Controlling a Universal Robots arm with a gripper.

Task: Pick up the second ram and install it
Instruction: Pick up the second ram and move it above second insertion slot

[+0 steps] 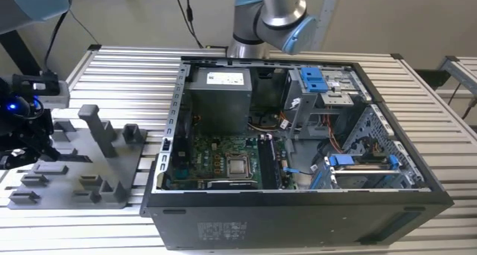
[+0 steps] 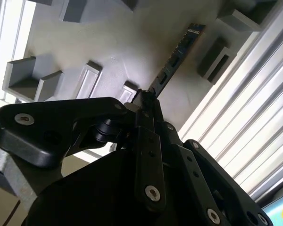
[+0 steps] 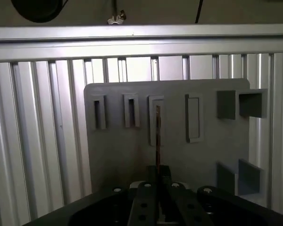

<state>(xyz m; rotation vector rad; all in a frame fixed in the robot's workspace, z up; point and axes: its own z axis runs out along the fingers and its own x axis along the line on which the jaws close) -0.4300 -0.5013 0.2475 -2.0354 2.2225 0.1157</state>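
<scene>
Arm (image 1: 262, 9): silver-grey round tubes, joined at thick elbows.
Joint caps (image 1: 302, 33): light blue, rounded.
Pincer (image 2: 144, 98): black flat links, fastened by silver round-headed screws.
Wrist block (image 1: 19, 129): black, lit by a small blue lamp (image 1: 9, 105); topped by a pale grey box (image 1: 46, 88).

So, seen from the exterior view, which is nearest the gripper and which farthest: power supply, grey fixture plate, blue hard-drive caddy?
1. Grey fixture plate, under the gripper, exterior view's left.
2. Power supply, inside the computer case.
3. Blue hard-drive caddy, exterior view's right.
</scene>
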